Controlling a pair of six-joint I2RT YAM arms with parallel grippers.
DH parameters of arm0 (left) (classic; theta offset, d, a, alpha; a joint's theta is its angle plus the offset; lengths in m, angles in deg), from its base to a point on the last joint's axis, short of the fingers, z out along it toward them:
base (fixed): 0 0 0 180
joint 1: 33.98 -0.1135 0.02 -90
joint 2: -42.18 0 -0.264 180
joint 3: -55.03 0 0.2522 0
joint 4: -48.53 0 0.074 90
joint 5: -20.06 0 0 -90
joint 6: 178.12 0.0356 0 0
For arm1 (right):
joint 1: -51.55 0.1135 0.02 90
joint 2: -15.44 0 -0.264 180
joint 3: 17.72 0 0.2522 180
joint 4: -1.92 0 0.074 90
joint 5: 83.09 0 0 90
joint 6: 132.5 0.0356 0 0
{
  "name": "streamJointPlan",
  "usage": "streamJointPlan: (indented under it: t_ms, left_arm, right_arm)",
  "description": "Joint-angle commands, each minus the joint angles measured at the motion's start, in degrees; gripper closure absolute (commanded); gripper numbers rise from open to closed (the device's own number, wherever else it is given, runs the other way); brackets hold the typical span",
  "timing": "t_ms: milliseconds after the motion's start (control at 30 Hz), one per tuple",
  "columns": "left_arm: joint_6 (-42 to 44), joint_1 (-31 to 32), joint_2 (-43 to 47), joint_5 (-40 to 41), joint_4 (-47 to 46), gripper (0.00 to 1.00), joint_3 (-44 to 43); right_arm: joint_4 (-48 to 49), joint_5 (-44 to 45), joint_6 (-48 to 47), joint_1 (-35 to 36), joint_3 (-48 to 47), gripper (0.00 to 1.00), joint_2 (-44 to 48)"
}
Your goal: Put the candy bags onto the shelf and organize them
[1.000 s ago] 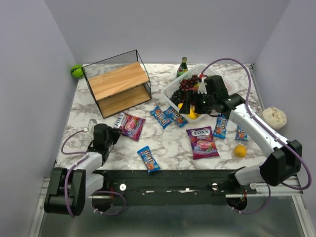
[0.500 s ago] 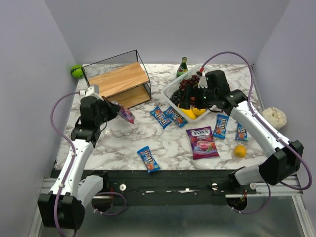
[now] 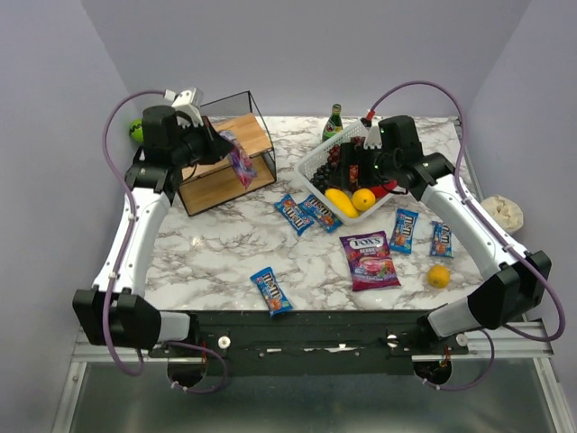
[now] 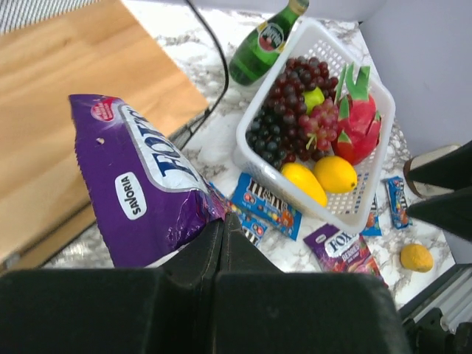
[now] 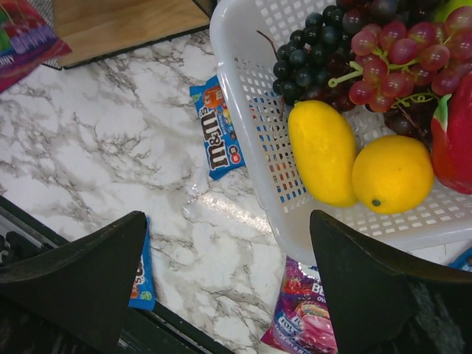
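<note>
We start at the left gripper [image 4: 223, 221], fingers pinched tight on the corner of a purple candy bag [image 4: 140, 188]. The bag sticks out ahead of the pincer, long axis running away from it, hanging at the right end of the shelf [image 3: 209, 149]. The top board lies just beyond and to the left, so we judge the drop wants a push that way. The right gripper [image 5: 227, 217] hangs spread wide over the white basket [image 5: 243, 110], holding nothing. The second purple bag [image 3: 370, 260] and blue packets [image 3: 270, 290] lie on the marble table [image 3: 207, 253], mostly nearer that arm.
</note>
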Motion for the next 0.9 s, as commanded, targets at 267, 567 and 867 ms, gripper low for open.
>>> streamJointPlan:
  t_ms: [267, 567, 867]
  left_arm:
    - [0.99, -2.20, -18.36, -8.71, -5.64, 1.00, -16.49]
    - [2.04, -6.23, -23.81, -7.58, -8.91, 1.00, -14.82]
    - [1.43, -10.90, -23.64, -5.20, -9.17, 0.85, -9.89]
  right_arm:
    - [-2.39, 3.17, 1.26, -0.36, -5.54, 0.00, -3.77]
    - [-0.10, 4.93, 1.70, -0.36, -4.58, 0.00, -3.16]
    - [0.42, 4.14, 2.58, -0.36, -4.14, 0.00, -4.56]
